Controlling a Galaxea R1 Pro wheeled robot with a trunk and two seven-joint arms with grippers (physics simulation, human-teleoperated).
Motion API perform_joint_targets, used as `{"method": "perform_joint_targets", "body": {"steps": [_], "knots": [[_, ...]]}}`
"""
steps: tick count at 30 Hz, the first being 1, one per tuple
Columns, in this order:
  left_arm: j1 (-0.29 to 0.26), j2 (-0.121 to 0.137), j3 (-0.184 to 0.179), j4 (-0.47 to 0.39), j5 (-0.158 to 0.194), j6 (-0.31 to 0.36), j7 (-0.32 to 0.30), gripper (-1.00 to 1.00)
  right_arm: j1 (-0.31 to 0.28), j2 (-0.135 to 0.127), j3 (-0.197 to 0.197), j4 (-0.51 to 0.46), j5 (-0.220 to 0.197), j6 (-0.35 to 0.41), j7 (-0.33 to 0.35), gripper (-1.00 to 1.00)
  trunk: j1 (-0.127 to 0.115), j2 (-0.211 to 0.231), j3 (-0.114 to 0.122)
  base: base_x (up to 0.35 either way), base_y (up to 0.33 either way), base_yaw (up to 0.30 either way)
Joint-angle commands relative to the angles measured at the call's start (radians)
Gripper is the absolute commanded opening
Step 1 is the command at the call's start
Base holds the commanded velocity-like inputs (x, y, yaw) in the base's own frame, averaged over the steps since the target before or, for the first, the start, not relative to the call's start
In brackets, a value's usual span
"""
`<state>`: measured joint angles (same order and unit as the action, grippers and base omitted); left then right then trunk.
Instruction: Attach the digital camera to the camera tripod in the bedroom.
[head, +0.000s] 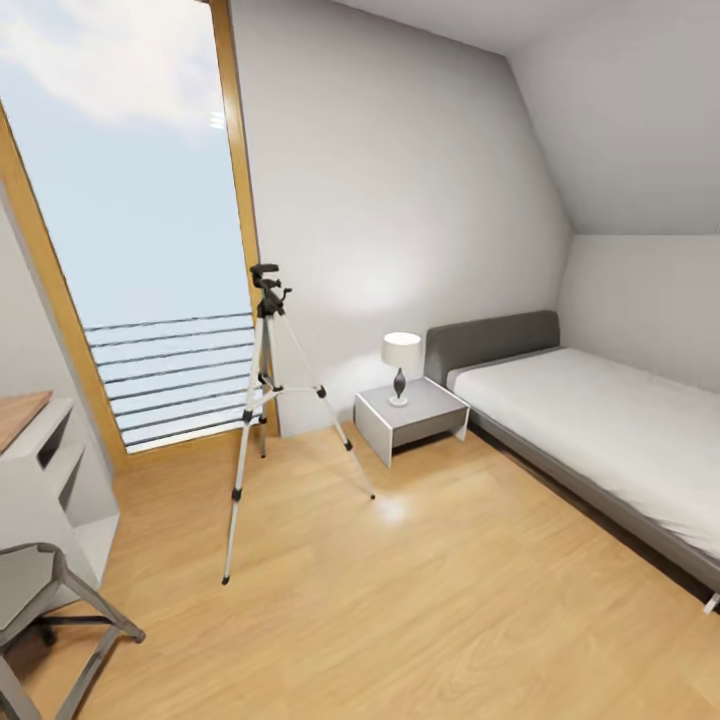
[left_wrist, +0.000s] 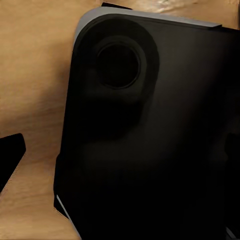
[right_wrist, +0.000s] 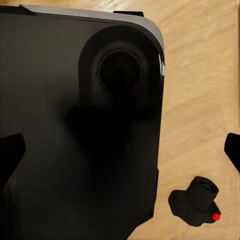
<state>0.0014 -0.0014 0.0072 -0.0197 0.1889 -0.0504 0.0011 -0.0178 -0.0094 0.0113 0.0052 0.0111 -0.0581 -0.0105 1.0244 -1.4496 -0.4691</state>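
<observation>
In the white-walled attic bedroom with its light wood floor, the tall silver-legged camera tripod stands left of centre, while the small black digital camera lies on the floor at the right wrist view's lower right, so the right gripper, seemingly spread and empty, should probably descend squarely over it; the left gripper's state I cannot tell.

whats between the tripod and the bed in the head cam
In the head view, a grey nightstand with a small white-shaded lamp stands between the camera tripod and the bed.
</observation>
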Motion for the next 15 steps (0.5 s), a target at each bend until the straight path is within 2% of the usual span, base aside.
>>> {"method": "perform_joint_targets", "body": {"steps": [1, 15], "knots": [[0.000, 0.000, 0.000, -0.001, 0.006, -0.002, 0.000, 1.00, -0.001, 0.000, 0.001, 0.001, 0.001, -0.003, -0.001, 1.00, 0.001, 0.000, -0.001, 0.322, 0.000, -0.021], [0.000, 0.000, 0.001, -0.001, 0.006, -0.002, 0.000, 1.00, -0.001, 0.002, 0.001, 0.001, 0.002, -0.002, 0.000, 1.00, 0.001, 0.000, -0.001, 0.321, 0.000, -0.006]]}}
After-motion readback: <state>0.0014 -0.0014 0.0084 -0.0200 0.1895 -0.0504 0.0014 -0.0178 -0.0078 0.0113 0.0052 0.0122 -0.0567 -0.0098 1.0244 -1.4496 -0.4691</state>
